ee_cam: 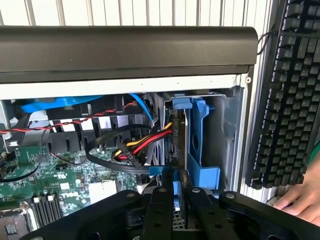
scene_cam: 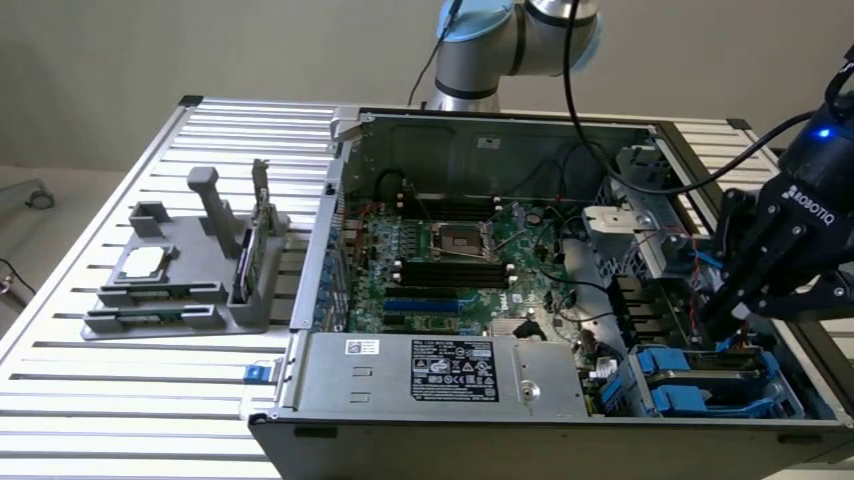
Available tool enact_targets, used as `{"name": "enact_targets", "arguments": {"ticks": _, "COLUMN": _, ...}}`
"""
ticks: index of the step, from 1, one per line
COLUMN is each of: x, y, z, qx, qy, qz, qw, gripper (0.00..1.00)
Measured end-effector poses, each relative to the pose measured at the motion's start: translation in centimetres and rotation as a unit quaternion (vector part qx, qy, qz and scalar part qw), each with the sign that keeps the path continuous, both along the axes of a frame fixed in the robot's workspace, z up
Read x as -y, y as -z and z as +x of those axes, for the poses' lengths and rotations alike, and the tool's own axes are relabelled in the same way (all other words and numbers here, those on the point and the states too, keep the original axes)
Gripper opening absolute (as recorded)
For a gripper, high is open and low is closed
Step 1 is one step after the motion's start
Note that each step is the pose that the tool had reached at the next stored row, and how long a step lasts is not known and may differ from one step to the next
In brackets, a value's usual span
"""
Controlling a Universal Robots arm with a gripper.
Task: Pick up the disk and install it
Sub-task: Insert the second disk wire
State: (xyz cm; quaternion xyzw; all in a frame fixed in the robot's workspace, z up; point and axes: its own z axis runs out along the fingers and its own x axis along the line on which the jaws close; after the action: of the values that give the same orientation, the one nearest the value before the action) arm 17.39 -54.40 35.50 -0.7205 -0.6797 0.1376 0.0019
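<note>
Because the disk (ee_cam: 192, 145) stands on edge in its bay, the gripper (ee_cam: 177, 197) comes from above, jaws nearly closed on its blue bracket. In the exterior view, the gripper (scene_cam: 727, 325) works at four o'clock inside the computer case (scene_cam: 320, 250), where the drive bays are.

I am seeing even, soft light over the exterior view, with the slatted desk (scene_cam: 80, 385) reading pale and almost washed out. The inside of the computer case (scene_cam: 534, 250) is sitting much dimmer, its far corners going to shadow. A blue lamp (scene_cam: 823, 133) on the arm is glowing and flaring slightly. In the wrist view, the end effector (ee_cam: 176, 200) is showing as a dark, soft-edged mass close to the lens, while the keyboard (ee_cam: 287, 90) is looking bent near the frame edge.
</note>
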Motion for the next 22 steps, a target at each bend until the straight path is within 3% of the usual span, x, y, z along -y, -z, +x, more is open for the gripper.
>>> {"name": "enact_targets", "arguments": {"ticks": 4, "x": 0.01, "y": 0.23, "z": -0.1, "qx": 0.0011, "qy": 0.000, "qz": -0.0006, "qw": 1.0000, "gripper": 0.16}}
{"name": "enact_targets", "arguments": {"ticks": 8, "x": 0.14, "y": 0.45, "z": -0.1, "qx": 0.0040, "qy": 0.000, "qz": -0.0006, "qw": 1.0000, "gripper": 0.16}}
{"name": "enact_targets", "arguments": {"ticks": 15, "x": 0.64, "y": 1.30, "z": -0.1, "qx": 0.0078, "qy": 0.000, "qz": -0.0002, "qw": 1.0000, "gripper": 0.16}}
{"name": "enact_targets", "arguments": {"ticks": 22, "x": 0.64, "y": 1.60, "z": -0.1, "qx": 0.0103, "qy": 0.000, "qz": 0.0049, "qw": 0.9999, "gripper": 0.16}}
